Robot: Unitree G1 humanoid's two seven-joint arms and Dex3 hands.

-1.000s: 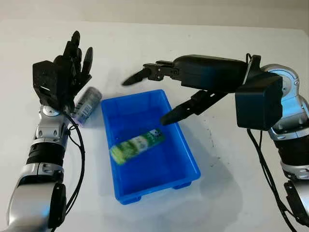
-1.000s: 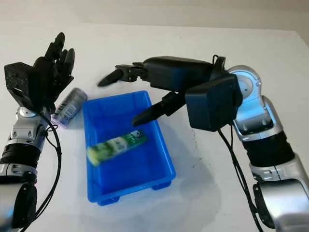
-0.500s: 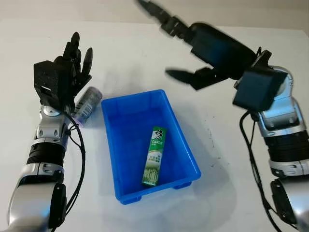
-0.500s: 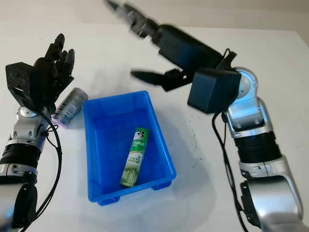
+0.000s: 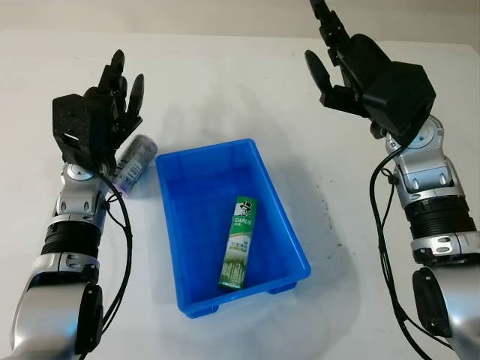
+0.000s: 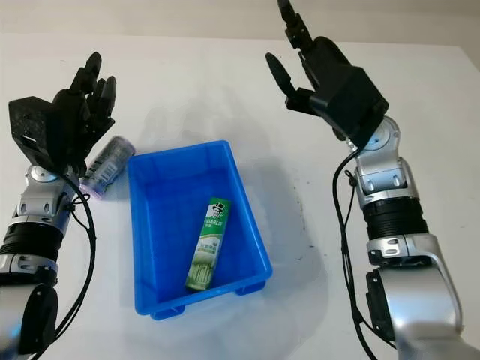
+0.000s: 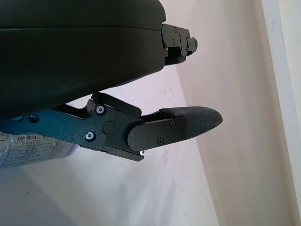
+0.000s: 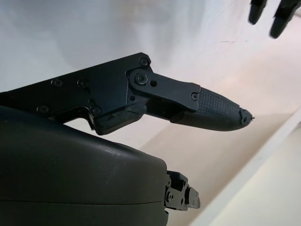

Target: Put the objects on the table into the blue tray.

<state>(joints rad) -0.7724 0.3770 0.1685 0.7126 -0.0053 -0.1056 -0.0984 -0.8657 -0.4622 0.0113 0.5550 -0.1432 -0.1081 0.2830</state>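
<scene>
Left eye view: white table; blue tray holds green tube; can beside tray's left wall; both hands raised, empty

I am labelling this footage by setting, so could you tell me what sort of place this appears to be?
Most likely a robotics lab or test bench, not a home: a bare white table, one blue tray holding a green tube, a small can beside it, and the left hand and right hand raised, open.
</scene>
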